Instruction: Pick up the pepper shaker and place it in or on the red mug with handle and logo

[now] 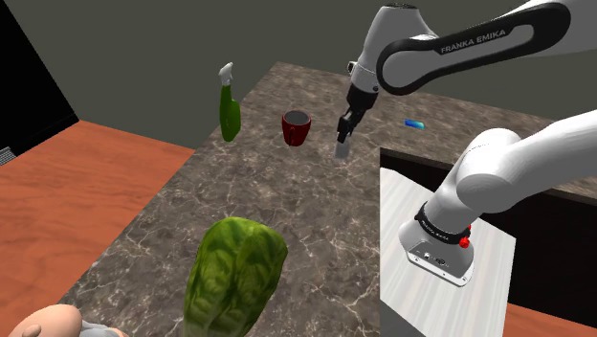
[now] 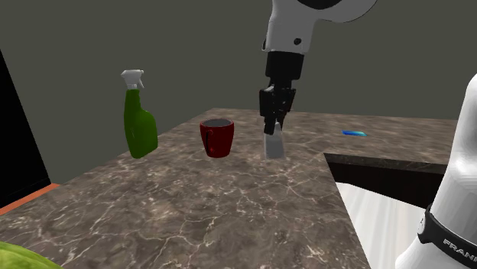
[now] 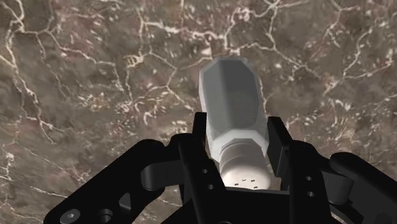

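**Shaker clamped in the pincer, hanging beside the red mug**

The pepper shaker (image 3: pixel 232 95) is a pale grey body with flat, faceted sides. At the hand's end it has a rounded whitish cap pierced with small holes. The gripper (image 3: pixel 238 128) is clamped on it, one black finger on each side of the upper body just below the cap. The shaker hangs with its cap toward the hand and its plain end pointing down at the counter (image 3: pixel 95 76). Whether that end touches the stone cannot be told.

In the second exterior view the shaker (image 2: pixel 273 144) is to the right of the red mug (image 2: pixel 217 138), near it but apart. The mug stands upright on the counter. It is glossy dark red with a handle on the side toward that view's left, and its inside shows dark grey.

The counter is brown marble-like stone with thin white veins.

Further to that view's left is a green spray bottle (image 2: pixel 140 122) with a white trigger head. A small blue object (image 2: pixel 353 133) lies on the stone well to the right.

In the shoulder view a ribbed, leafy green vegetable (image 1: pixel 234 278) lies at the near end of the counter. The white arm (image 1: pixel 478 40) bears the lettering "FRANKA EMIKA" on a dark band.
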You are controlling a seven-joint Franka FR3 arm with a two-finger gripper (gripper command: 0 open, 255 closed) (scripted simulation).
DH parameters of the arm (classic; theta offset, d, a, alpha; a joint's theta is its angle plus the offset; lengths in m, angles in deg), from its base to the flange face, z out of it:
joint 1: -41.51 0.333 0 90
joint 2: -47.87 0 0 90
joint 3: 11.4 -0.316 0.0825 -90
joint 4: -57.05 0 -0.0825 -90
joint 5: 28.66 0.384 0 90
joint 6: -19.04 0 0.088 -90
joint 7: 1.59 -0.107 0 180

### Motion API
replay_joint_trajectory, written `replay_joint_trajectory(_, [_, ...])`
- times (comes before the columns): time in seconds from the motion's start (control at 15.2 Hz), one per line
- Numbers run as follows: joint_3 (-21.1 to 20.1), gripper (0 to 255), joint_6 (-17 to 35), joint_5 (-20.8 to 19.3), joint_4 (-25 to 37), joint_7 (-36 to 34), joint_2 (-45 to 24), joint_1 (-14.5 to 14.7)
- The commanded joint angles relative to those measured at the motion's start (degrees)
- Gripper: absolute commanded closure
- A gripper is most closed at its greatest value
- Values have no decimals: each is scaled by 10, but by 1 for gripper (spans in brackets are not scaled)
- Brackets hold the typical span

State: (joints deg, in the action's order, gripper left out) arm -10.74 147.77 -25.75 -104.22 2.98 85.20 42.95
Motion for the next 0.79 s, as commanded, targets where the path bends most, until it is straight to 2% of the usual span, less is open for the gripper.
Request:
replay_joint_trajectory(0.0, [0, 255, -21, -1, 11, 0, 10, -1])
replay_joint_trajectory(0.73, [0, 255, -121, -4, 77, -5, 44, -2])
